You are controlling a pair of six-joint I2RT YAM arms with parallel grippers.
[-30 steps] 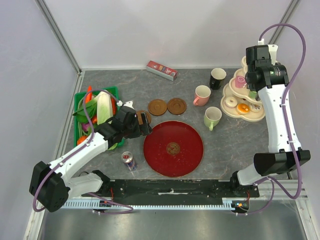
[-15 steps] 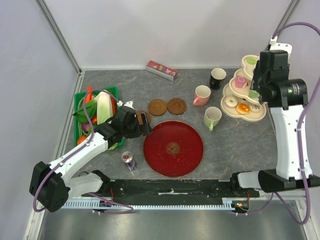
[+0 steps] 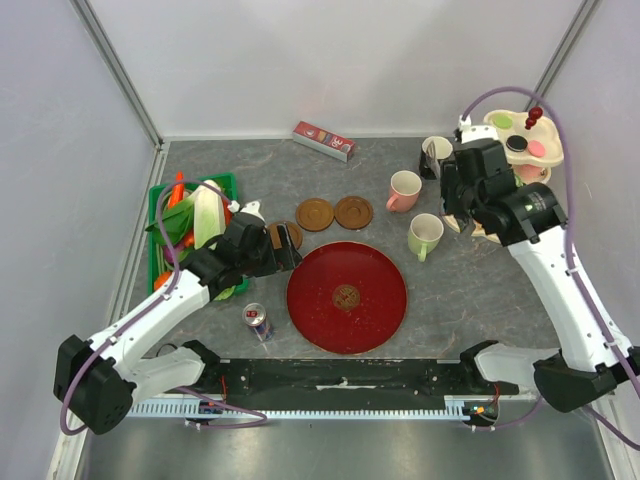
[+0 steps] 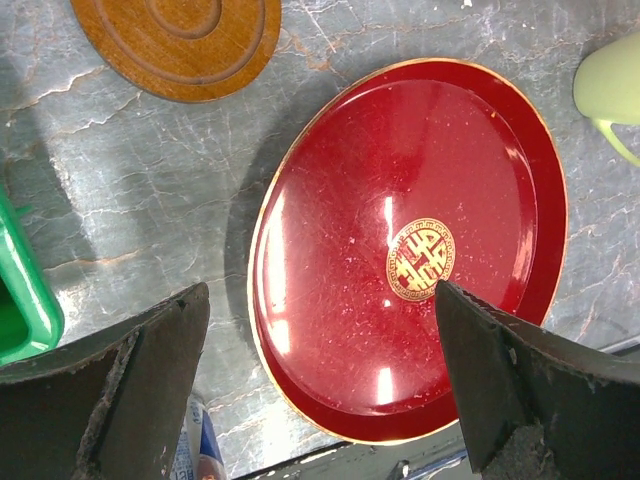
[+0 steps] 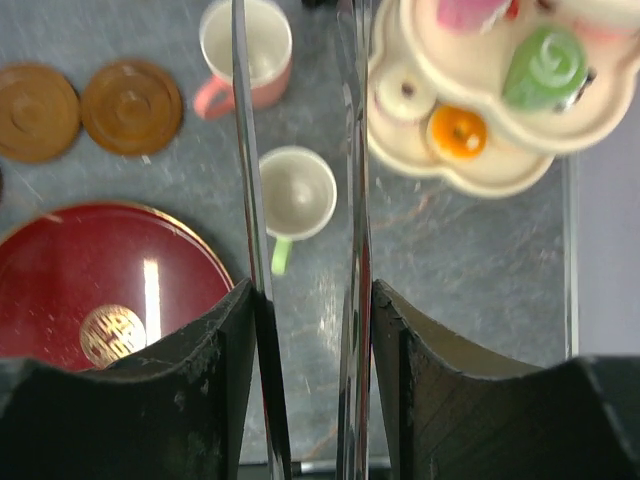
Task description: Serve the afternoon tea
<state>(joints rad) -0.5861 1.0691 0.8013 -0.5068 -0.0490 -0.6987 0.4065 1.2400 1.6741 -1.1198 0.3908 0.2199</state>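
Note:
My right gripper (image 3: 452, 200) (image 5: 308, 300) is part open, holding metal tongs (image 5: 247, 200), and hangs high above the pale green mug (image 3: 425, 235) (image 5: 297, 195), which shows between the tong blades. The pink mug (image 3: 405, 190) (image 5: 245, 45) and black mug (image 3: 435, 155) stand behind it. The cream stand (image 3: 520, 140) (image 5: 500, 170) holds donuts and swirl rolls, partly hidden by my right arm. My left gripper (image 3: 290, 247) (image 4: 315, 300) is open and empty over the left edge of the red tray (image 3: 346, 297) (image 4: 400, 250). Two saucers (image 3: 315, 213) (image 3: 353, 211) lie behind the tray; a third (image 3: 283, 235) (image 4: 180, 40) sits by my left gripper.
A green crate of vegetables (image 3: 190, 225) stands at the left. A small drink can (image 3: 258, 322) lies near the tray's front left. A red box (image 3: 323, 140) lies at the back. Frame posts and walls bound both sides.
My right arm has swung from above the stand, left and forward, to over the mugs, uncovering the stand's top tier. The left arm has shifted only slightly.

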